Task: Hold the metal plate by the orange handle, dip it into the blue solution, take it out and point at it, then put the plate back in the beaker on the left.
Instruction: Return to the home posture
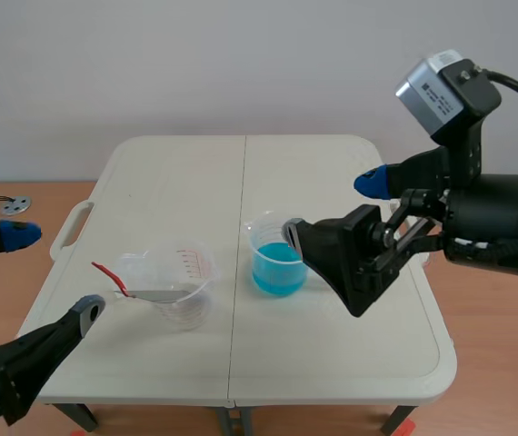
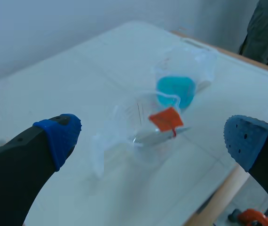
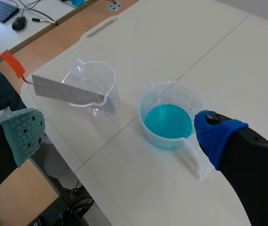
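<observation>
In L beaker [image 1: 197,271] leans metal plate [image 1: 156,296]; L tool [image 1: 52,272], R tool [image 1: 333,206] both spread, empty.

Overview, 2 wrist-cams seemingly share blue beaker [image 1: 275,261].

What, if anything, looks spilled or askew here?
Nothing stands out. The clear beaker and the beaker of blue solution stand upright, no spill; the metal plate leans inside the clear beaker, orange handle over its rim.

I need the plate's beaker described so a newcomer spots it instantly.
On the white table two clear beakers flank the centre seam. Pick the left beaker: a metal plate with an orange handle leans out over its rim, whereas its neighbour holds blue solution.
</observation>
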Motion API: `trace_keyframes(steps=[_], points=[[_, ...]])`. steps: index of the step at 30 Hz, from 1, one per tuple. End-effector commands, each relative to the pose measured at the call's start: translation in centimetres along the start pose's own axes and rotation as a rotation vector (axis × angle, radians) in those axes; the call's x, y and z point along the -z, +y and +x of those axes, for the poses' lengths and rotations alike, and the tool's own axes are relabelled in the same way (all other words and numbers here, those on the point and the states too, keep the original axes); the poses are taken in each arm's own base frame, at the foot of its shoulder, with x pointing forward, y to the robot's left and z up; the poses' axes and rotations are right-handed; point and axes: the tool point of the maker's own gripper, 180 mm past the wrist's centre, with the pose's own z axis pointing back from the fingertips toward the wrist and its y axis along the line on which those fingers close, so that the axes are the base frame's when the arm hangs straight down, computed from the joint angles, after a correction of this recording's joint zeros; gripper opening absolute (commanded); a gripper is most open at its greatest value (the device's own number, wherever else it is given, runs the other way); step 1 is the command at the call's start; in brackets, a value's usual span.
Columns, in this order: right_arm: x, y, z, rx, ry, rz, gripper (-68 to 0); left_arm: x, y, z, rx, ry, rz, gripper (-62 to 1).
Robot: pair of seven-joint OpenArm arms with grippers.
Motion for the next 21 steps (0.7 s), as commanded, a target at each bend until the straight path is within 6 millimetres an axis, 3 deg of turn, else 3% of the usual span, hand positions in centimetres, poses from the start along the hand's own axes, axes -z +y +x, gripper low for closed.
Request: trace_keyframes(steps=[1, 12, 21], points=[[-0.7, 0.1, 1.1, -0.03, -0.036, 0.005, -1.2, 0.6, -0.2, 1.5, 0.002, -0.057, -0.005, 1.4], [-3.2, 0.3, -1.2, -0.03, 0.027, -0.013, -1.2, 3.7, -1.2, 7.5, 0.009, -0.194, 0.031, 1.4], [-3.6, 0.4, -1.2, -0.027, 0.024, -0.02, -1.2, 4.3, -3.5, 7.8, -0.004, -0.188, -0.017, 1.4]])
